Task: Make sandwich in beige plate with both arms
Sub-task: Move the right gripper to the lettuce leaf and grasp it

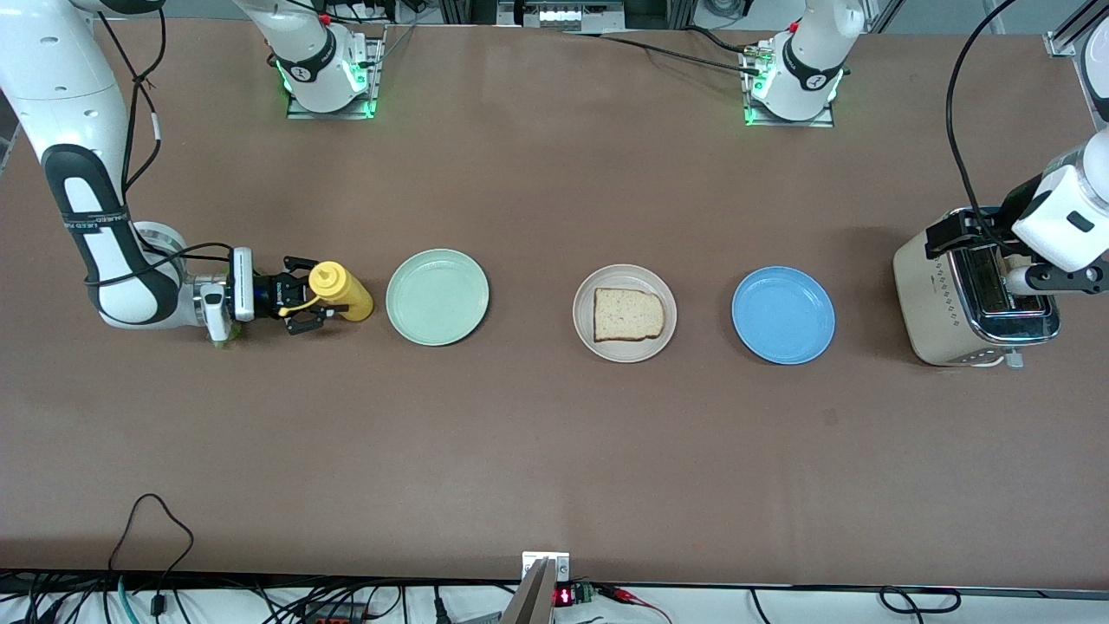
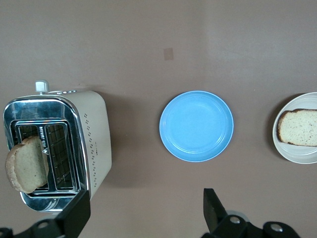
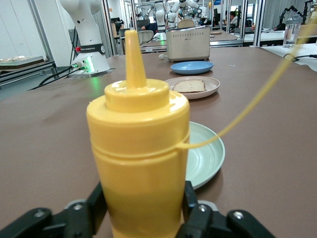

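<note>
Two robot arms work at a brown desk (image 1: 554,451) that carries three plates in a row, a toaster and a squeeze bottle.

Right gripper (image 1: 305,305): low at the right arm's end of the desk, lying level with its fingers (image 3: 94,208) on either side of the lower body of a yellow mustard bottle (image 1: 340,292). In the right wrist view the finger pads sit against the bottle's flanks or just off them; whether they press on it cannot be told. The bottle stands upright on the desk just beside the mint-green plate (image 1: 437,297), its loose cap strap curving away from the neck.

Left gripper (image 2: 143,210): up in the air over the toaster (image 1: 970,299) at the left arm's end of the desk, fingers spread wide apart and holding nothing. In the left wrist view its two fingertips frame bare desk between the toaster and the blue plate (image 1: 783,315).

Beige plate (image 1: 625,313): middle of the row, between the mint-green plate and the blue plate, apart from both. One slice of bread (image 1: 628,315) lies flat on it.

Toaster slot: a second slice (image 2: 27,163) stands in it, tilted and sticking out above the chrome top.
</note>
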Robot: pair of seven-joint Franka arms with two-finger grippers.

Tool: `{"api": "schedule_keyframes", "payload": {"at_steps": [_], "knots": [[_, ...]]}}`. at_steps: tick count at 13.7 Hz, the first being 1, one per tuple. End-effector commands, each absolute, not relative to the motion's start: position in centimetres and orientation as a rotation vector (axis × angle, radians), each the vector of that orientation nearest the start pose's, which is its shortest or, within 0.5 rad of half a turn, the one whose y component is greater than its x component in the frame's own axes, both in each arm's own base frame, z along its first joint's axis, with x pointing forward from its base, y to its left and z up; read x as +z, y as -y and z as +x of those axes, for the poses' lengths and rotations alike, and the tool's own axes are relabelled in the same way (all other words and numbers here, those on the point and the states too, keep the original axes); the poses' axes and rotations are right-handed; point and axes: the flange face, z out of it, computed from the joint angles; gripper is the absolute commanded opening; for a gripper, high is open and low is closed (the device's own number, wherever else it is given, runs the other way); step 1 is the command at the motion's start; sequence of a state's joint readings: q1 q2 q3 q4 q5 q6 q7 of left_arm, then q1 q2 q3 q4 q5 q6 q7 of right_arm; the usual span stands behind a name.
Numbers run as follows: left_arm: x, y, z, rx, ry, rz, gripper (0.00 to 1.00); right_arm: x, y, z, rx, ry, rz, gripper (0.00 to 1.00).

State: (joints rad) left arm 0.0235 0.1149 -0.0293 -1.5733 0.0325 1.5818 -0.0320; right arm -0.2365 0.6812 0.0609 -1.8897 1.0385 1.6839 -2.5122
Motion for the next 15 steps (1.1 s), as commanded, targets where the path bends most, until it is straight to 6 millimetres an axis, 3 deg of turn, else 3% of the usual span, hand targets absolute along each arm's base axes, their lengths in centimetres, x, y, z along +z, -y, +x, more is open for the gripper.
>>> {"api": "schedule_keyframes", "payload": {"at_steps": [1, 4, 8, 11, 13, 15], "knots": [[56.9, 0.1, 58.1, 0.158, 0.025, -3.124, 1.00, 15.2, 1.0, 56.7, -0.871, 1.492, -1.319, 1.00], [57.7, -0.4, 58.2, 0.120, 0.048, -3.134, 1.00, 15.7, 2.1, 56.9, -0.833, 1.483, -1.359, 1.00], [58.6, 0.2, 58.0, 0.090, 0.044, -3.150, 1.00, 16.0, 8.3, 55.7, -0.670, 1.435, -1.530, 1.00], [58.8, 0.4, 57.8, 0.092, 0.037, -3.152, 1.00, 20.4, 12.8, 55.4, -0.510, 1.384, -1.720, 1.00], [58.6, 0.9, 57.8, 0.092, 0.025, -3.152, 1.00, 23.8, 14.6, 55.7, -0.399, 1.276, -1.895, 1.00], [58.6, 1.5, 57.8, 0.092, 0.015, -3.152, 1.00, 24.9, 15.7, 56.0, -0.270, 1.087, -2.088, 1.00]]}}
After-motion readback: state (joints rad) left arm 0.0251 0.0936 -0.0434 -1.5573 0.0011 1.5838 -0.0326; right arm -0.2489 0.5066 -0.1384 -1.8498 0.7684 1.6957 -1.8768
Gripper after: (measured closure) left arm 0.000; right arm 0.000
